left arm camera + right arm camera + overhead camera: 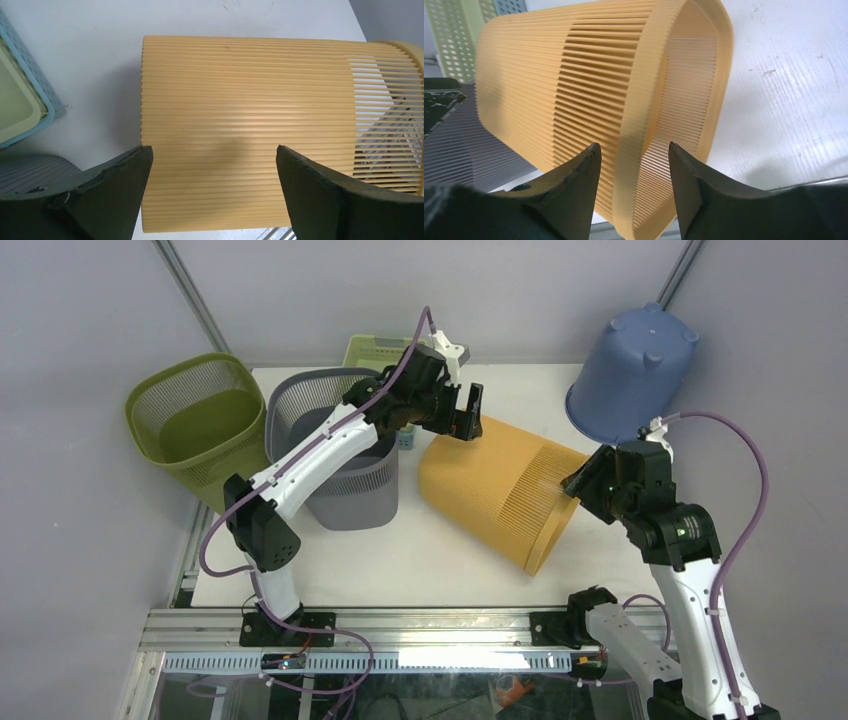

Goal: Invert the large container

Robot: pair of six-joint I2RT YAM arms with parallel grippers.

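Observation:
The large container is an orange ribbed bin [495,490] lying on its side on the white table [400,565], its closed base toward the back left and its open mouth toward the front right. My left gripper [468,412] is open and hovers over the base end; in the left wrist view [212,150] the bin's side [240,100] fills the gap between the jaws, untouched. My right gripper [578,483] is open at the mouth; in the right wrist view [634,147] its jaws straddle the bin's rim [649,120], one finger outside the wall and one inside, with gaps on both sides.
A grey slatted bin [340,455] stands just left of the orange one, with an olive mesh bin [195,425] further left. A light green tray [375,350] sits at the back. A blue bucket [635,370] rests upside down at the back right, close to my right arm.

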